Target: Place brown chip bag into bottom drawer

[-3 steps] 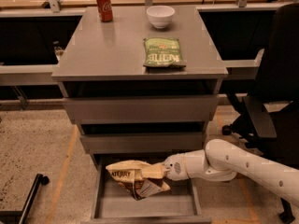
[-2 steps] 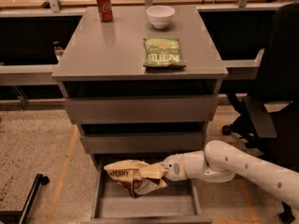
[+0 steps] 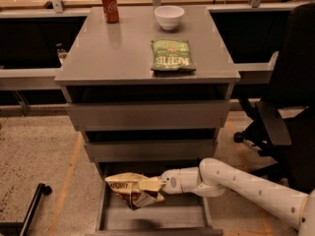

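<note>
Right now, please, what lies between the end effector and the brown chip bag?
Nothing, in the camera view: the end effector, above the open bottom drawer, grips the brown chip bag directly.

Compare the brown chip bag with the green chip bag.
Colour: the brown chip bag is dark brown and tan; the green chip bag is green.
Place: the brown one hangs over the open bottom drawer; the green one lies on the cabinet top.
Pose: the brown bag is crumpled, gripped by the hand; the green lies flat, untouched.
Both are snack bags with lettering.
</note>
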Robot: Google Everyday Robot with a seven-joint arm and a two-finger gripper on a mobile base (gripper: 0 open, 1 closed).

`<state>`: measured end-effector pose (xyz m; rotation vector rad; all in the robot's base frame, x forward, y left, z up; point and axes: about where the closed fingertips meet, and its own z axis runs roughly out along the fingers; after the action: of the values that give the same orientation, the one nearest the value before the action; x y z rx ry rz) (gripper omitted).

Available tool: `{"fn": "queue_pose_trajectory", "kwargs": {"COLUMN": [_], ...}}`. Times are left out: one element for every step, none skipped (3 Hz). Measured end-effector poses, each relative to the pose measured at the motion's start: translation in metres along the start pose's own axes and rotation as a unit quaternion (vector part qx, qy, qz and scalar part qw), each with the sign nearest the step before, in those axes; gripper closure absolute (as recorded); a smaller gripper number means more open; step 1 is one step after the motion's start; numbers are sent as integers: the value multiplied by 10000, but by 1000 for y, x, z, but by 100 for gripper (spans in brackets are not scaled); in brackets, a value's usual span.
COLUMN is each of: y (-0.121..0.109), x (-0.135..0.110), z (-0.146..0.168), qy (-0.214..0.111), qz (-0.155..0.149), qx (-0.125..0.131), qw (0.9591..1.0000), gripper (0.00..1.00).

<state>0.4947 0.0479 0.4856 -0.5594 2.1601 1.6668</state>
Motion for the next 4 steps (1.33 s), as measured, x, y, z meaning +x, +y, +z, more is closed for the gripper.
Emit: {"fn": "queue_pose_trajectory", "kwargs": {"y": [-55,-100,-124,-122], "x": [36,71,88,88], "z": [26,37,36,39], "qy": [179,222,99,125], "qz": [637,1228,1615,1594], "qx": [-23,110,278,252], "qw": [9978,9921,9864,9868], "gripper": [85,62,38,15]}}
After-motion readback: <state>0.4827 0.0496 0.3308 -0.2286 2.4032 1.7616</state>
